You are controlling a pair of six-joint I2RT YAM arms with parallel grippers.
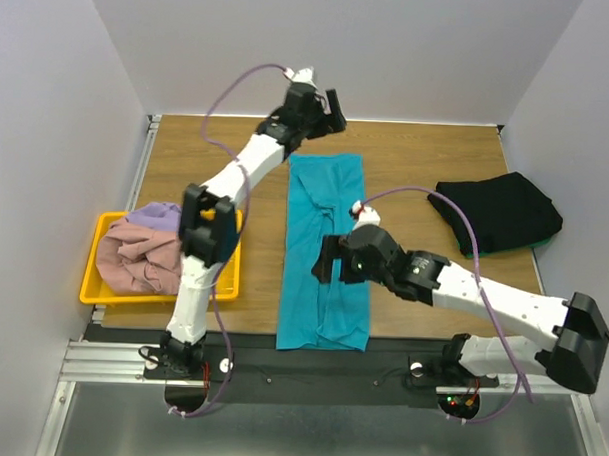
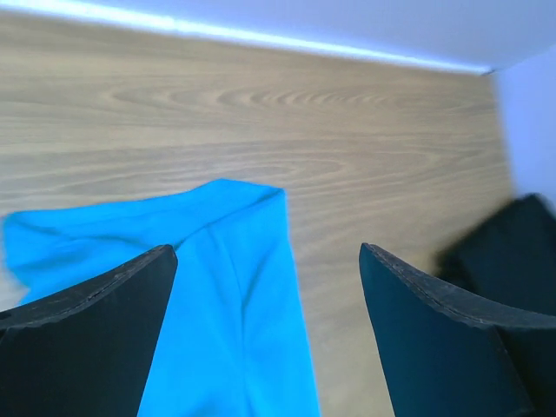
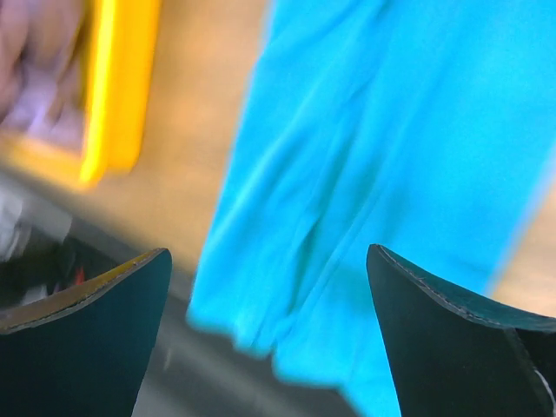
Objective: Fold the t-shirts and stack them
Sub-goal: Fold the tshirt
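Currently both pincers are seen released, nothing grasped: the left gripper (image 1: 334,104) is hung over the far end of the teal t-shirt (image 1: 321,199), the right gripper (image 1: 328,259) over its near half. That shirt is laid as a long narrow strip down the middle of the table (image 1: 417,162), a folded black t-shirt (image 1: 500,210) is set at the right, and pink (image 1: 138,262) and lavender (image 1: 155,216) shirts are heaped in the yellow tray (image 1: 98,281) at the left. For the crosswise fold, judged next, both layers of one end should be pinched by the corners and lifted evenly, so edges are lined up and the mid-strip wrinkles are not dragged.
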